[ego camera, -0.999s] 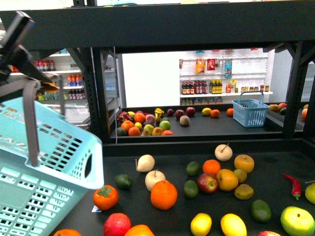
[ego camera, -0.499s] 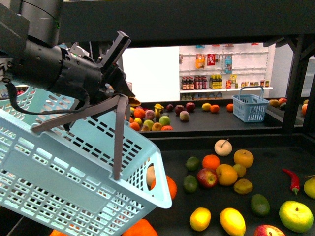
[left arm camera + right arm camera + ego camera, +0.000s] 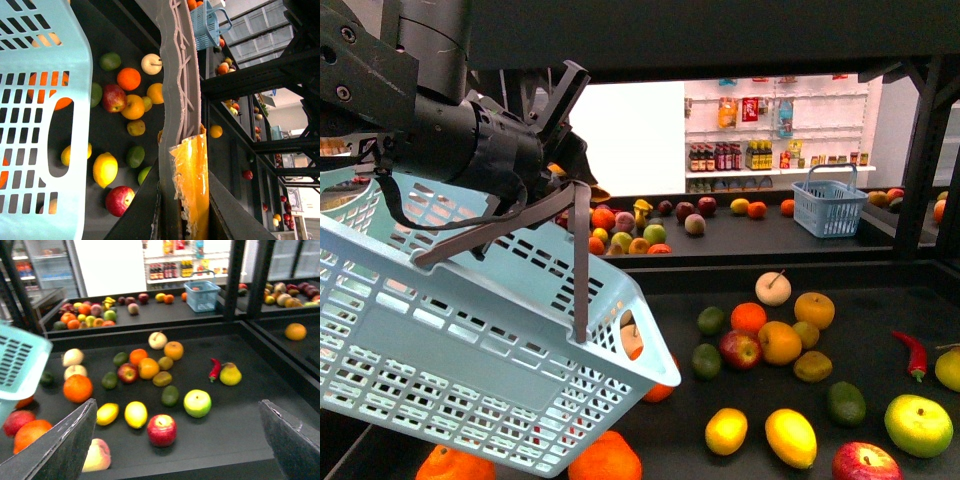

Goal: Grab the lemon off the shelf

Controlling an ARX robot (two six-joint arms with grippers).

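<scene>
The left pincer [image 3: 175, 155] is closed on the grey handle [image 3: 580, 270] of the light blue basket [image 3: 470, 350] and carries it tilted. The right pincer [image 3: 177, 407] is spread wide and holds nothing, and it looks over the shelf [image 3: 880, 335] from the front side. Earlier the basket swung in from the left edge, and now it hangs over the left part of the shelf, while no fruit has moved. I judge that the basket is being brought ready to receive, and that the pick itself is not yet begun. The lemon [image 3: 791, 437] lies near the front edge, clear of the basket, and just beside it lies a second yellow fruit [image 3: 727, 430]. Which of the two is the true lemon I cannot say, because both are yellow and oval. The basket now hides the fruits at the left side, and an orange [image 3: 660, 392] shows only as a slice under its corner. The right arm is not seen in the front view, and in the left wrist view the handle covers the tips of the fingers.
</scene>
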